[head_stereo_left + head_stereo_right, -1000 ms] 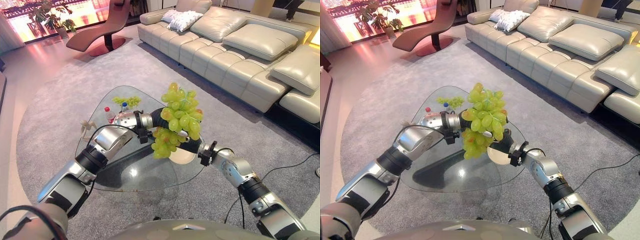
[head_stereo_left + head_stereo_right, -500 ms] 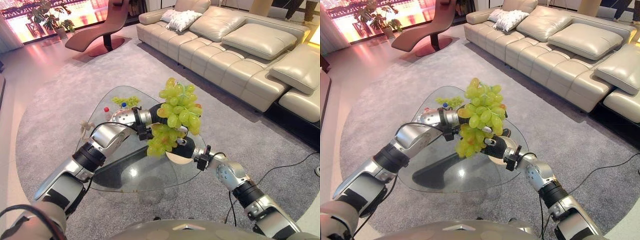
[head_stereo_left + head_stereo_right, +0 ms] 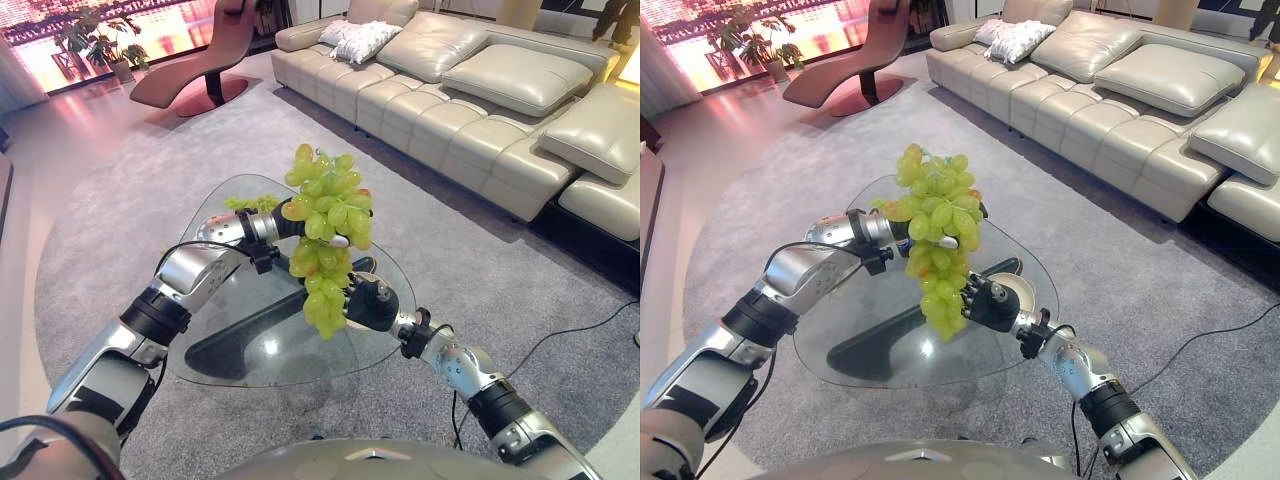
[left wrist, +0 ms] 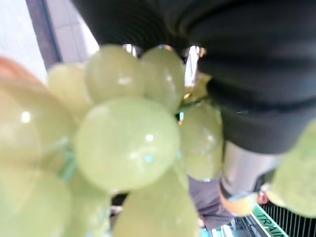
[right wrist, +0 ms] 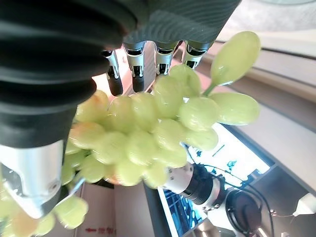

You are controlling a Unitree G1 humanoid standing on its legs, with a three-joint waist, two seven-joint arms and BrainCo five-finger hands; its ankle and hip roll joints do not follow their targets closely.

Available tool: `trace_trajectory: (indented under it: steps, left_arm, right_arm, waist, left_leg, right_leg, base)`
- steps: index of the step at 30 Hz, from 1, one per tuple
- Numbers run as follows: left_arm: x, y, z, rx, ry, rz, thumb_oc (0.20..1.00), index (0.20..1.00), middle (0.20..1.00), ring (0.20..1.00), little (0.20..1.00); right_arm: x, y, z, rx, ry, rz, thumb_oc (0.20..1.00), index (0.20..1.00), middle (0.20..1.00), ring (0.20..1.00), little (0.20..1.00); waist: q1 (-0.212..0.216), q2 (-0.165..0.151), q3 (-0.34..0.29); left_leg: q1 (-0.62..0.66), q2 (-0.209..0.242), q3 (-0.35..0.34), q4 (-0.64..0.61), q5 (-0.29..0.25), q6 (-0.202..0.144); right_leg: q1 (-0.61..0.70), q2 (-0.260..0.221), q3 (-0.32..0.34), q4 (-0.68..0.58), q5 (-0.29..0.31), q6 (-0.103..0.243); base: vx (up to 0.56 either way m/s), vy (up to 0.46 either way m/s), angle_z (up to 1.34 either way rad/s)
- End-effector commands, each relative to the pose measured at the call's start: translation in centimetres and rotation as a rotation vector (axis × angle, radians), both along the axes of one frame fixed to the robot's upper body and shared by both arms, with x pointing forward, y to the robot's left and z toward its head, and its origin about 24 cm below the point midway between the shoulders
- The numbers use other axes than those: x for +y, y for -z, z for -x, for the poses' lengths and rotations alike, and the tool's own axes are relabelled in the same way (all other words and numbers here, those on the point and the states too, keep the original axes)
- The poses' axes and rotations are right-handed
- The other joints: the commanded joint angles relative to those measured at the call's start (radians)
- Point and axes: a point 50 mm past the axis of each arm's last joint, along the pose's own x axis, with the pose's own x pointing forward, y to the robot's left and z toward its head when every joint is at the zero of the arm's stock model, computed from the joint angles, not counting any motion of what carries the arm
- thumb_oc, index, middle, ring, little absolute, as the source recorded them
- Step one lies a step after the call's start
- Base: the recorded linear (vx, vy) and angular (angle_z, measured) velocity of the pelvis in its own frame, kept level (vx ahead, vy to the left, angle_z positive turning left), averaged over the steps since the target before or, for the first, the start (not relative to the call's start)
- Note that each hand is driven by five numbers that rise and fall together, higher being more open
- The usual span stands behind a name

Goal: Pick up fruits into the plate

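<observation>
large bunch of pale green grapes (image 3: 325, 235) held in the air above the rounded glass tabletop (image 3: 250, 340) — left hand (image 3: 288, 222) curled round its upper part, right hand (image 3: 368, 305) beside its lower end, finger state unclear. white round plate (image 3: 1020, 291) on the tabletop behind the right hand.

Two bunches of green grapes: one large bunch (image 3: 325, 225) held up above the bench, and one small bunch (image 3: 250, 203) lying at the bench's far edge. One glass bench (image 3: 255, 350), rounded and triangular. One white plate (image 3: 1018, 292) on it, mostly hidden behind a hand. Two robot hands: the left hand (image 3: 282, 222) and the right hand (image 3: 370, 303). One beige sofa (image 3: 470, 90) with one patterned pillow (image 3: 365, 40). One lounge chair (image 3: 205, 65). One potted plant (image 3: 95, 35).
</observation>
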Motion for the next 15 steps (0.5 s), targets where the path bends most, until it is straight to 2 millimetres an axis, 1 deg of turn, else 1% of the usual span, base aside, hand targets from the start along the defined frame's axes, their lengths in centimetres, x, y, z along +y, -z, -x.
trace_trajectory:
  steps: [1, 6, 8, 11, 14, 15]
  left_arm:
    - [1.4, -2.4, -1.7, -0.056, -0.073, 0.120, 0.200, 0.200, 0.200, 0.200, 0.200]
    - [1.2, -1.8, -1.8, -0.037, -0.079, 0.122, 0.200, 0.200, 0.200, 0.200, 0.200]
    - [1.0, -1.2, -1.9, -0.021, -0.079, 0.114, 0.200, 0.200, 0.200, 0.200, 0.200]
    - [0.7, -0.7, -1.9, -0.009, -0.071, 0.107, 0.200, 0.200, 0.200, 0.200, 0.200]
    - [0.0, -0.6, -1.6, 0.016, -0.036, 0.133, 0.200, 0.200, 0.200, 0.200, 0.200]
    - [-0.5, -0.7, -1.4, 0.021, -0.019, 0.144, 0.200, 0.200, 0.200, 0.200, 0.200]
  right_arm:
    - [1.0, -4.0, -0.5, -0.152, -0.036, -0.223, 1.000, 1.000, 1.000, 1.000, 1.000]
    - [1.5, -4.6, -0.5, -0.168, -0.064, -0.248, 1.000, 1.000, 1.000, 1.000, 1.000]
    - [2.1, -5.3, -0.4, -0.185, -0.096, -0.267, 1.000, 1.000, 1.000, 1.000, 1.000]
    - [2.7, -5.9, -0.4, -0.201, -0.118, -0.263, 1.000, 1.000, 1.000, 1.000, 1.000]
    - [2.9, -6.0, -0.5, -0.206, -0.112, -0.225, 1.000, 1.000, 1.000, 1.000, 1.000]
    - [2.8, -5.7, -0.8, -0.197, -0.088, -0.190, 1.000, 1.000, 1.000, 1.000, 1.000]
  waist:
    - [0.025, -0.028, -0.007]
    - [0.026, -0.027, -0.008]
    - [0.026, -0.027, -0.007]
    - [0.027, -0.028, -0.006]
    - [0.029, -0.032, -0.009]
    - [0.030, -0.033, -0.010]
  left_leg:
    - [0.025, 0.010, 0.124, 0.055, -0.153, 0.007]
    - [0.026, 0.010, 0.122, 0.054, -0.153, 0.006]
    - [0.026, 0.010, 0.120, 0.053, -0.152, 0.005]
    - [0.026, 0.009, 0.119, 0.051, -0.151, 0.005]
    - [0.025, 0.010, 0.119, 0.050, -0.151, 0.004]
    - [0.025, 0.011, 0.118, 0.050, -0.151, 0.003]
  right_leg:
    - [0.003, -0.041, -0.015, 0.037, -0.082, 0.071]
    - [0.005, -0.041, -0.017, 0.035, -0.083, 0.072]
    - [0.005, -0.040, -0.016, 0.033, -0.082, 0.072]
    - [0.006, -0.039, -0.016, 0.031, -0.081, 0.072]
    - [0.006, -0.040, -0.018, 0.027, -0.079, 0.073]
    - [0.007, -0.041, -0.019, 0.024, -0.078, 0.073]
  base:
    - [0.00, 0.000, 0.00]
    - [0.00, 0.000, 0.00]
    - [-0.02, -0.007, 0.00]
    - [0.00, 0.000, 0.00]
    - [0.00, 0.000, 0.00]
    - [0.00, 0.000, 0.00]
